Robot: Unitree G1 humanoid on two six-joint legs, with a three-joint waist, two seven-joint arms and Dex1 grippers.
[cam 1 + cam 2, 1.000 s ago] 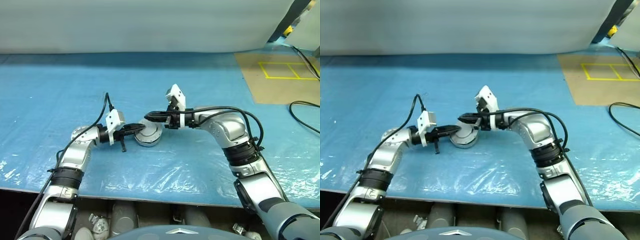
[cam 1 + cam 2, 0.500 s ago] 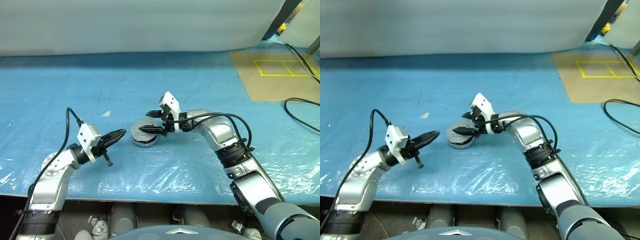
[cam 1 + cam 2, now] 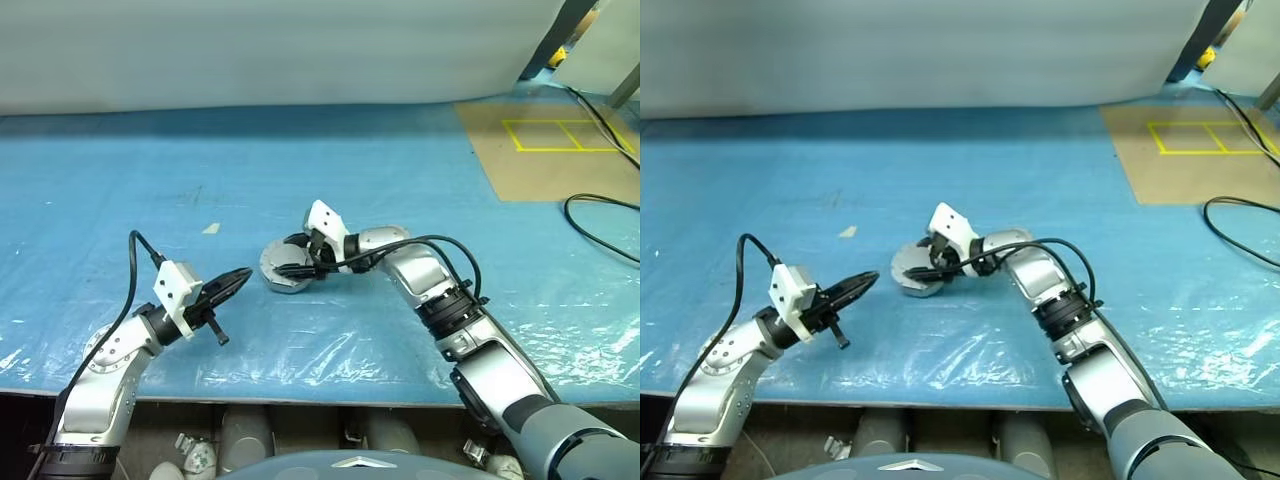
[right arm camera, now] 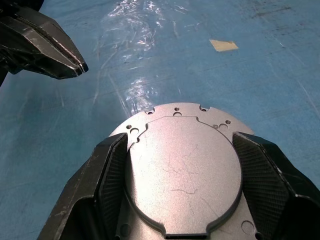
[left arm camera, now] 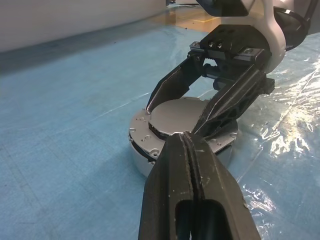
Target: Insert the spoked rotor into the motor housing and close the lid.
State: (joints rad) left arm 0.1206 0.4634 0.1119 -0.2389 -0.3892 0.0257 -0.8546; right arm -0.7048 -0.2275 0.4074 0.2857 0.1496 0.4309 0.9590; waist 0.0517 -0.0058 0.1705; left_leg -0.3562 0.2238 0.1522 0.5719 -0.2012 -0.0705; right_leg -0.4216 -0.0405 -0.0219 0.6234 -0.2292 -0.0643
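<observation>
Looks like a lab or workshop test bench: blue plastic sheeting over the worktable, yellow tape squares marked on a brown board, loose black cables, white backdrop behind.

1. Motor housing: round grey-silver metal shell, standing flat on the blue sheet near the middle of the work surface.
2. Lid: flat matte-grey plate with light scratches, seated across the housing's top; its outline is rounded with small notched steps.
3. Housing rim: visible around the lid, carrying small screw holes.
4. Spoked rotor: cannot be made out.
</observation>
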